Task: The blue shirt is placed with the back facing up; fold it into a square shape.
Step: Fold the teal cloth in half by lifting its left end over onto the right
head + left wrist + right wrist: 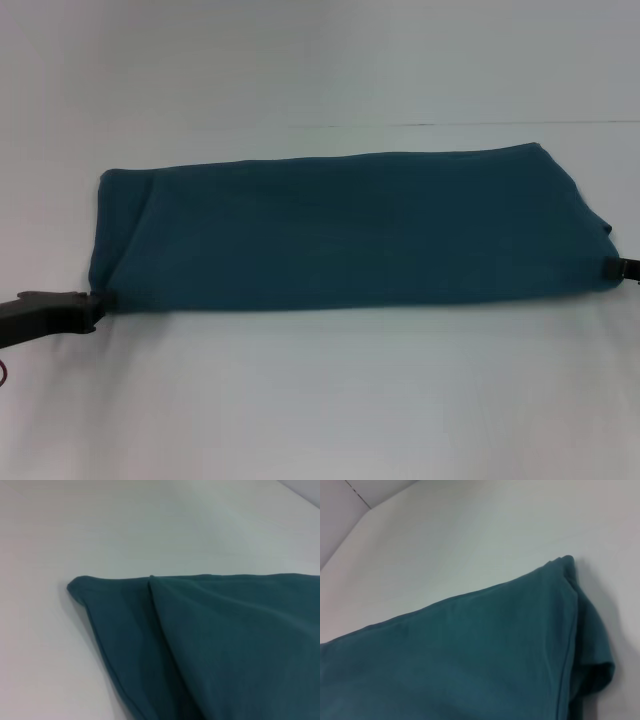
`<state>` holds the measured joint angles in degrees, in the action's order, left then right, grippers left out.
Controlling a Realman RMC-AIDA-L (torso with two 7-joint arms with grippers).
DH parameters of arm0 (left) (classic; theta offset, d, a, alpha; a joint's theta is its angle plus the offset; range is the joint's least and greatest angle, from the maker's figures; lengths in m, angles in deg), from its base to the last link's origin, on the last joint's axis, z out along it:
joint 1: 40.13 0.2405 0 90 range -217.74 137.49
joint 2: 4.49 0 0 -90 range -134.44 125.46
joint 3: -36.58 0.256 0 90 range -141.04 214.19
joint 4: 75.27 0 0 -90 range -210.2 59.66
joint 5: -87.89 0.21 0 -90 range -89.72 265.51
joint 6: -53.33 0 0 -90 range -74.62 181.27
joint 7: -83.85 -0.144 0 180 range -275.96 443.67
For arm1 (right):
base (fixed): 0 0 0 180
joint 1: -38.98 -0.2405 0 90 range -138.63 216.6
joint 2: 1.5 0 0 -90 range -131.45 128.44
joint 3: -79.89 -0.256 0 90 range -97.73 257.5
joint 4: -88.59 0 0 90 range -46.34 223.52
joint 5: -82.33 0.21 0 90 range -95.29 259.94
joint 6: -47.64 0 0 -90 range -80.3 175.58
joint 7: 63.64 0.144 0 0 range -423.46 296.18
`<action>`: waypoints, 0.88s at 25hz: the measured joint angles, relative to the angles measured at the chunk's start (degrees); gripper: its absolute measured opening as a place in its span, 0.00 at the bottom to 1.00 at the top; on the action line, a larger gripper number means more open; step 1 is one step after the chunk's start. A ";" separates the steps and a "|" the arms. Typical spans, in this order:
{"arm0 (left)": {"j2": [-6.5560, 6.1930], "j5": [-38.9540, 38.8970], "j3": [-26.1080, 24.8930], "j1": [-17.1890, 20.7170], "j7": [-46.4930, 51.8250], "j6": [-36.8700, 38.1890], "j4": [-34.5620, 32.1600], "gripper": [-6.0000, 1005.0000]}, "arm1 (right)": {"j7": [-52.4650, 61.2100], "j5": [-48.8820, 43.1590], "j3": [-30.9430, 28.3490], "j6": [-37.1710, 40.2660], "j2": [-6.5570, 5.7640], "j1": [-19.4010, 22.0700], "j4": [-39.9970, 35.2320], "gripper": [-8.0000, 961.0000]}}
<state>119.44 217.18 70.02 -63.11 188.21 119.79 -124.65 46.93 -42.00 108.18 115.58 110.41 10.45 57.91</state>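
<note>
You have the blue shirt (340,230) lying flat on the white table (320,400), already folded into a long, wide strip that runs from side to side. It is not a square yet.

Your left gripper (97,305) sits at the near left corner of the shirt, touching the edge. Your right gripper (618,267) sits at the near right corner, mostly out of the head view. The left one is pinching the cloth, but you cannot tell if the right one is pinching it or just resting beside it.

Here is what could go wrong. If one gripper holds only the top layer, the layers may slide apart when you lift, and the fold will open. If one side lifts faster than the other, the strip may twist and land crooked. A sleeve part pokes out at the right end and could flop loose.

The shirt is soft, plain knit cloth, thin and floppy, with gentle wrinkles and rounded folded edges. The table is smooth and slick, so the cloth can slip.
</note>
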 joint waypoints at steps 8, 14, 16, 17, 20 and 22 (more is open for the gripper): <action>0.00 0.62 0.19 0.58 -0.14 0.23 0.21 0.04 | -0.07 -0.04 0.00 0.00 0.13 0.52 0.15 0.02; 0.05 0.85 0.30 0.54 -0.17 0.16 0.34 0.04 | -0.10 -0.03 0.02 0.00 0.14 0.44 0.14 0.02; 0.08 0.85 0.30 0.46 -0.17 0.16 0.34 0.04 | -0.11 -0.03 0.02 0.00 0.14 0.42 0.05 0.02; 0.08 0.80 0.23 0.43 -0.16 0.24 0.30 0.04 | -0.11 -0.03 0.01 -0.04 0.16 0.42 -0.02 0.02; 0.08 0.47 -0.02 0.40 0.00 0.89 0.09 0.05 | -0.59 0.01 -0.37 -0.24 0.21 0.38 -0.22 0.02; 0.01 0.26 -0.27 0.40 0.23 1.78 -0.26 0.05 | -1.83 0.05 -1.06 0.08 0.21 0.25 -0.32 0.03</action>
<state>119.45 217.44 69.75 -62.71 188.44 121.57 -124.91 45.10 -41.95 107.13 115.66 110.62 10.70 57.59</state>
